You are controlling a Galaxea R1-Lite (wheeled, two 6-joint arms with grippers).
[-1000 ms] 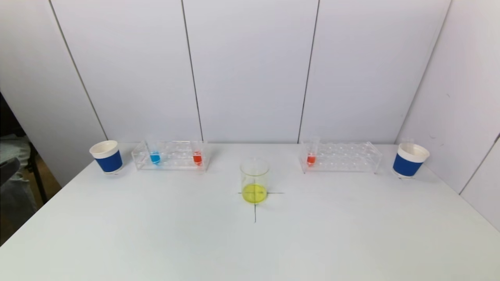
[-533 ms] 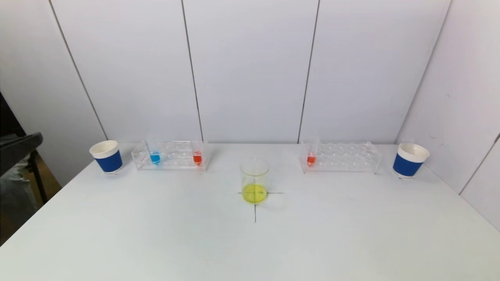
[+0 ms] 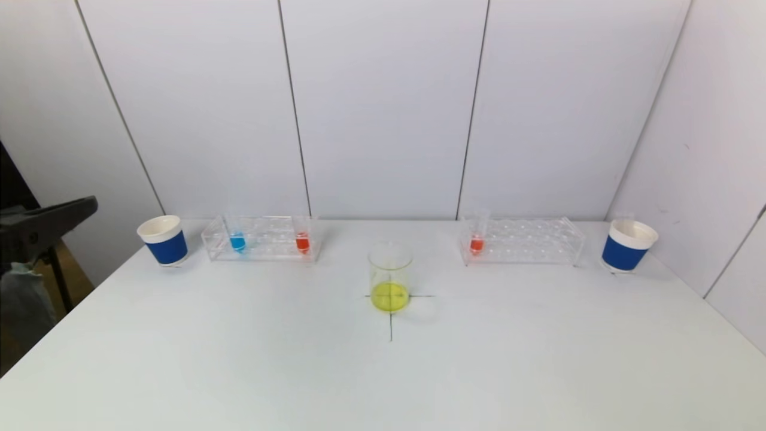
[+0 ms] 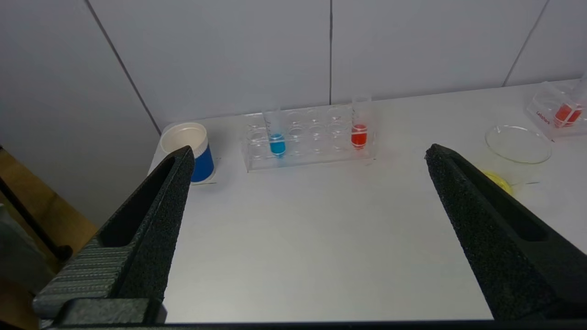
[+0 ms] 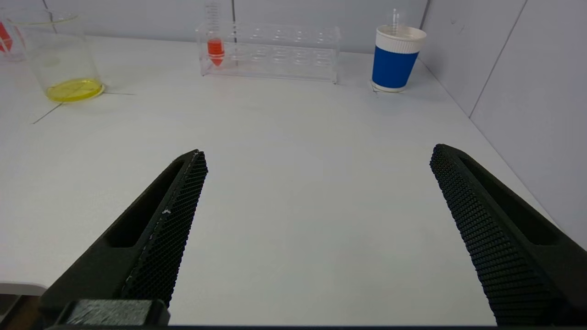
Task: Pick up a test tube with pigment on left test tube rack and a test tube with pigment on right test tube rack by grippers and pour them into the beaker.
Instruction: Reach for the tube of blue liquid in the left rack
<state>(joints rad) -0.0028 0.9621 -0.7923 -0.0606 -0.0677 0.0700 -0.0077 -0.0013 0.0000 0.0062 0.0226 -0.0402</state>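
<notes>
The left clear rack holds a blue-pigment tube and a red-pigment tube; both show in the left wrist view, blue and red. The right clear rack holds one red-pigment tube, also in the right wrist view. The glass beaker with yellow liquid stands at the table's centre on a drawn cross. My left gripper is open and empty, off the table's left edge. My right gripper is open and empty over the near right table, outside the head view.
A blue-and-white paper cup stands left of the left rack, another right of the right rack with an empty tube in it. White wall panels close the back and right side. The table's left edge drops off near the left arm.
My left gripper has moved into the head view at the left edge, toward the table. Nothing on the table has moved.
</notes>
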